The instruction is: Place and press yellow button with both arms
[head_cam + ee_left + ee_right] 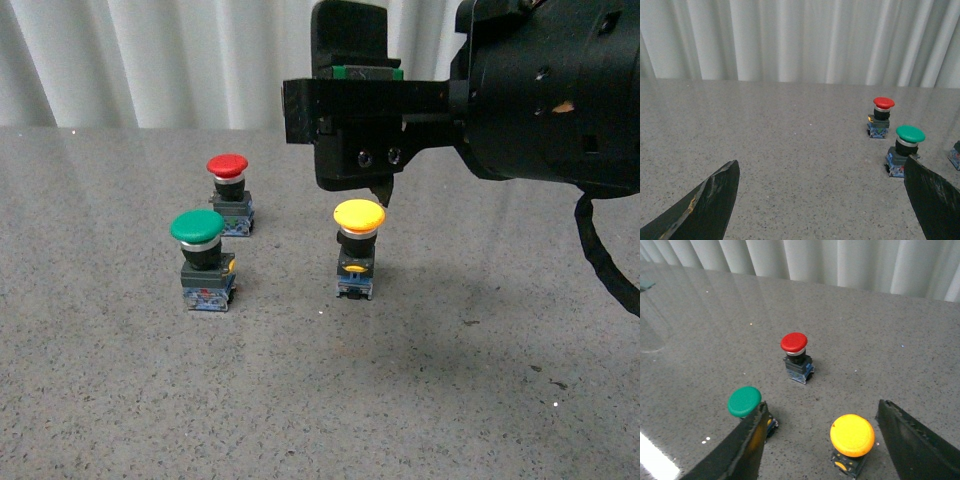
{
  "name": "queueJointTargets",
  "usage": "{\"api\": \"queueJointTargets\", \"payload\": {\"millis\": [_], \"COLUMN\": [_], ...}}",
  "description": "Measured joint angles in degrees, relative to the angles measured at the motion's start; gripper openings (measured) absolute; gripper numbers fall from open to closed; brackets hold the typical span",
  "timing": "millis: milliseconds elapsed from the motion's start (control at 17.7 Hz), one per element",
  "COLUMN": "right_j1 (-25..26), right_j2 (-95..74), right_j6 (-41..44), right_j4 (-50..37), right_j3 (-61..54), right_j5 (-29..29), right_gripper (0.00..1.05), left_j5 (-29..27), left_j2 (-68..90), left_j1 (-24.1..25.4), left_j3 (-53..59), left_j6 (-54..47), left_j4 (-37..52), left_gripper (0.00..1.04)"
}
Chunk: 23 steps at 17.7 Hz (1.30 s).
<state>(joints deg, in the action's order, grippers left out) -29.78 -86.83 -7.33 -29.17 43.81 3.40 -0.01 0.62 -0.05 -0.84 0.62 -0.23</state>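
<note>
The yellow button (358,250) stands upright on the grey table, right of centre. My right gripper (381,190) hangs open just above and behind its cap. In the right wrist view the yellow button (852,435) sits between the two spread fingers (914,444), nearer that one, and touches neither; the right gripper (821,407) is empty. My left gripper (821,162) is open and empty, low over bare table, well to the left of the buttons. The left arm does not show in the front view.
A green-capped button (203,258) stands left of the yellow one, and a red-capped button (229,190) behind it; both show in the left wrist view, green (906,145) and red (882,116). A white curtain (150,60) hangs behind the table.
</note>
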Motion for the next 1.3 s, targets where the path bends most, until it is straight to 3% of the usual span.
{"api": "queueJointTargets", "payload": {"millis": [339,395,1298], "right_j1": [-0.22,-0.22,1.33], "right_j2": [-5.22,-6.05,-14.49], "right_j6": [1.68,1.95,1.22], "right_j4": [1.22,1.16,2.49], "right_j3": [3.08,3.32,7.08], "right_j5": [-1.88,-2.19,-3.21], "right_gripper": [0.08,0.02,0.02], "left_j5": [0.00,0.00,0.00], "left_j2": [0.00,0.00,0.00], "left_j1": [0.00,0.00,0.00], "left_j3": [0.00,0.00,0.00], "left_j6": [0.00,0.00,-0.02], "left_j4": [0.00,0.00,-0.02], "left_gripper": [0.98,0.98,0.98]}}
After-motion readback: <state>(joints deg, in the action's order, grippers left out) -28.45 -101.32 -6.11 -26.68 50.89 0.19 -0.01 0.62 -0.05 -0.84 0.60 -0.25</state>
